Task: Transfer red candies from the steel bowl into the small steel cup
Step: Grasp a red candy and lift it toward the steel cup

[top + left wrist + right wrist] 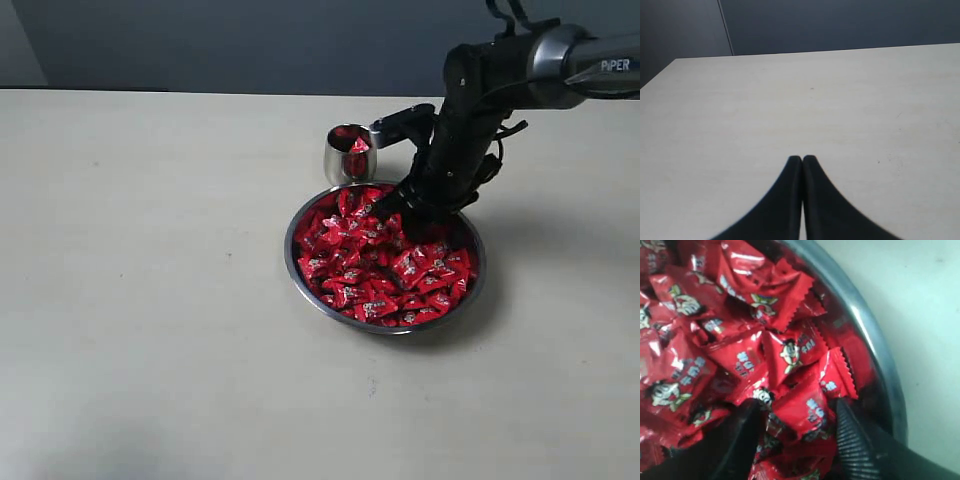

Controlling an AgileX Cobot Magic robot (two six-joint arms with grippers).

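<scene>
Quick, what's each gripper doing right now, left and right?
Left gripper: shut, holding nothing.
Right gripper: open, jaws down among the small red-wrapped candies in the wide shiny steel bowl, gripping none.

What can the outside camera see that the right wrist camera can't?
Only the exterior view shows the small steel cup with red wrappers inside, standing beside the whole round steel bowl, and the dark right arm reaching down. Only the right wrist view shows the little white and dark print on the wrappers up close, and the right claw open, its fingers dipped among them. Both show the heap of red candies, the bowl's shiny rim and the pale table.
</scene>
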